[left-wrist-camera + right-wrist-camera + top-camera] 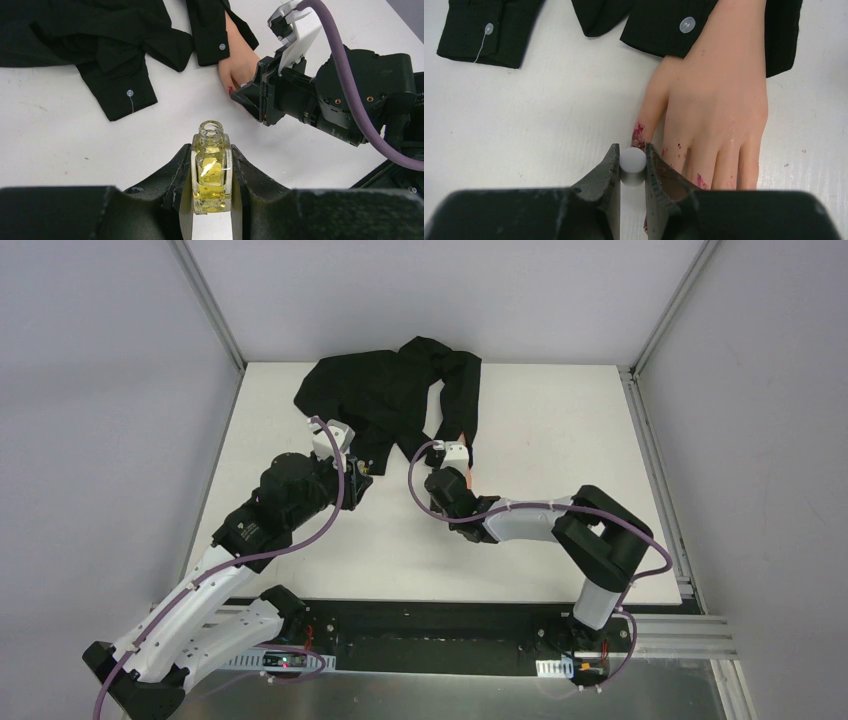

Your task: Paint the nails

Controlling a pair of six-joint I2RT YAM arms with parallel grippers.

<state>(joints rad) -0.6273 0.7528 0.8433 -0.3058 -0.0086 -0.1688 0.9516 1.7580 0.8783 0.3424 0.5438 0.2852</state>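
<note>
The pale mannequin hand (716, 100) lies palm down, its black sleeve (659, 30) at the wrist. The thumb nail (639, 133) is smeared dark red-purple. The other nails are hidden under my right gripper, with red smears on the fingers. My right gripper (632, 151) is shut on a white round brush cap (632, 160), right at the thumb tip. My left gripper (211, 165) is shut on a small yellowish polish bottle (211, 172) with an open neck, held upright left of the hand (239, 62). The top view shows both grippers, left (356, 478) and right (456, 462).
A crumpled black shirt (385, 390) lies at the back of the white table. Its loose second cuff with a white button (122, 92) is left of the hand, also in the right wrist view (479, 30). Grey walls and aluminium posts enclose the table.
</note>
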